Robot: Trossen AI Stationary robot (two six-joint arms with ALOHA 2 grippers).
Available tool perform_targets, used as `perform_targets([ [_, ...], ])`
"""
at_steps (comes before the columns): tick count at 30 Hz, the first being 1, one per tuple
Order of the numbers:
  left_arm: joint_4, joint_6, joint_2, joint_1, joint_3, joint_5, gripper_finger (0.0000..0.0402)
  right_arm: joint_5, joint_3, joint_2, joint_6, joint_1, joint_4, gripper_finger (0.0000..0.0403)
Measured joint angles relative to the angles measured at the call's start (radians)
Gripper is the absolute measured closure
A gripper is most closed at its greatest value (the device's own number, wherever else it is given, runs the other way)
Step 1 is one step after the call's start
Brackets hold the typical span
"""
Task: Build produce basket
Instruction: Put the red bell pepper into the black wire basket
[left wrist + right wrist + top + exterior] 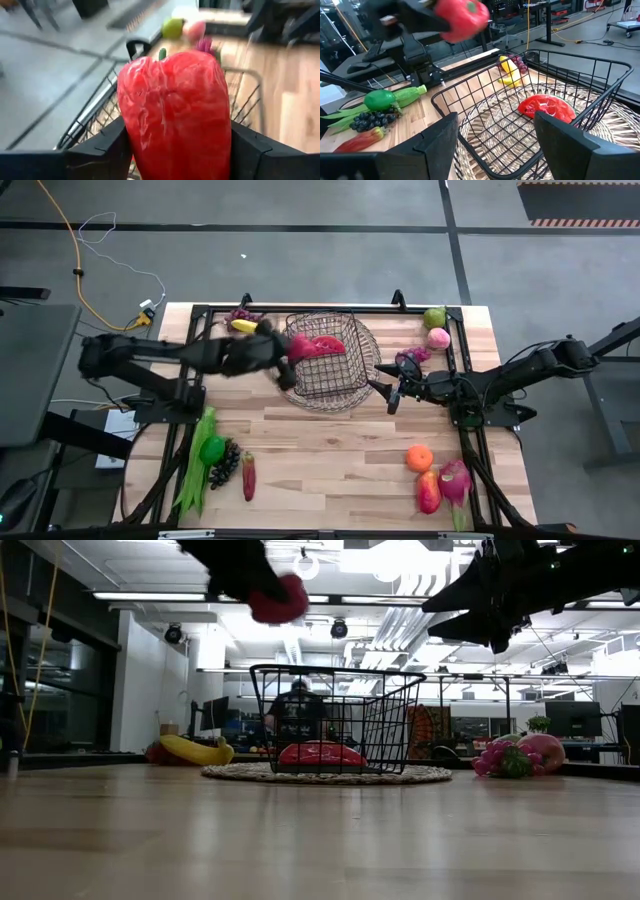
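1. Your left gripper [283, 358] pinches a red pepper [175, 115] and hangs above the basket's [325, 362] left rim.
2. Your right gripper [385, 393] is spread with nothing between its fingers, just beside the basket's right side.
3. The basket sits on a woven mat [368, 345], holding a watermelon slice [546, 109].
4. A banana [243, 326] and grapes [240, 314] lie beyond it.

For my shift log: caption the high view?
Left claw carries a red pepper over the basket.

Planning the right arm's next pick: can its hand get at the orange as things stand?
Probably yes: the right hand is open and empty beside the basket, and the orange lies uncovered on its side.
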Motion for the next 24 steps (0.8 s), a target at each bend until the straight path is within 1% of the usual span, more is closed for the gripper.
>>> perform_targets([
  [4,-0.062,0.038,0.136,0.098,0.102,0.169,0.0178,0.000,0.000,0.000,0.000,0.000,-0.009,0.0151],
  [6,-0.062,0.058,0.198,0.131,0.128,0.223,0.0178,0.000,0.000,0.000,0.000,0.000,-0.014,0.0151],
  [9,-0.062,0.083,0.280,0.165,0.157,0.231,0.0178,0.000,0.000,0.000,0.008,0.000,-0.025,0.0151],
  [15,-0.066,0.123,0.416,0.216,0.171,0.253,0.0178,0.000,0.000,0.000,0.027,0.000,-0.054,0.0151],
  [21,-0.062,0.168,0.502,0.258,0.171,0.260,0.0178,0.000,0.000,0.000,0.027,0.000,-0.055,0.0151],
  [24,-0.061,0.183,0.526,0.279,0.171,0.302,0.0178,0.000,0.000,0.000,0.027,0.000,-0.055,0.0151],
])
